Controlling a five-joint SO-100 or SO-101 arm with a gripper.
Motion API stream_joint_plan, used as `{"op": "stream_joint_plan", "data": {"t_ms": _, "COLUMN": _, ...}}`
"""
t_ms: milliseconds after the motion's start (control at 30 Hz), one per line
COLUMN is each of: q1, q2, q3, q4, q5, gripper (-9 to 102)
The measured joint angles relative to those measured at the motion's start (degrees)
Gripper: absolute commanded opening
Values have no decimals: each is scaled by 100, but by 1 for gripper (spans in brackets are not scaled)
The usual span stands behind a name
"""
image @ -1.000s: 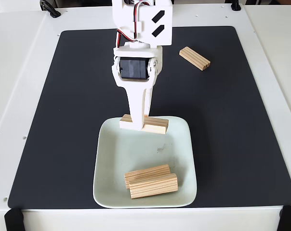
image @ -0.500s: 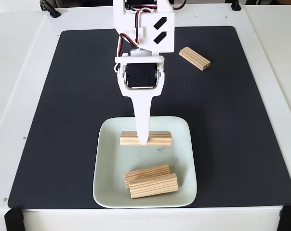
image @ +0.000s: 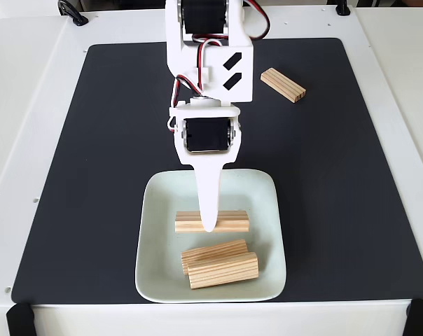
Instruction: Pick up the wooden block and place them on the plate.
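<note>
Since the earlier frames the gripper has carried its wooden block from the far rim of the plate to well inside the dish, and the block now lies level across the plate's middle instead of tipping over the edge.

In the fixed view, the white arm reaches down from the top of the picture over the black mat, its pointed white finger ending right at the middle of that block. The block runs left to right across the plate, sticking out on either side of the finger, so the gripper looks pinched on it; the second finger is hidden behind the first, and whether the block rests on the plate's floor or hangs just above it cannot be told.

Nearer the camera on the same plate lie two more blocks, side by side and touching, set at a slight angle, just beside the held block but apart from it. They sit toward the plate's near edge, inside the rim.

A fourth block lies off the plate on the mat, well apart from it, up and to the right in this view, turned on a diagonal with its grooved face showing.

The plate itself sits on the near half of the mat, roughly centred left to right, with the mat lying on a white table.
</note>
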State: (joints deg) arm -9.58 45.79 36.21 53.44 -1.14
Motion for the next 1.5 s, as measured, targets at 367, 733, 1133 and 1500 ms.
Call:
{"op": "stream_joint_plan", "data": {"t_ms": 367, "q1": 18, "q2": -18, "q3": -9, "q4": 0, "q5": 0, "gripper": 0}}
{"op": "stream_joint_plan", "data": {"t_ms": 733, "q1": -9, "q2": -18, "q3": 62, "q4": 0, "q5": 0, "gripper": 0}}
{"op": "stream_joint_plan", "data": {"t_ms": 1133, "q1": -62, "q2": -18, "q3": 79, "q4": 237, "q5": 0, "gripper": 24}}
{"op": "stream_joint_plan", "data": {"t_ms": 1500, "q1": -62, "q2": -18, "q3": 79, "q4": 334, "q5": 9, "gripper": 23}}
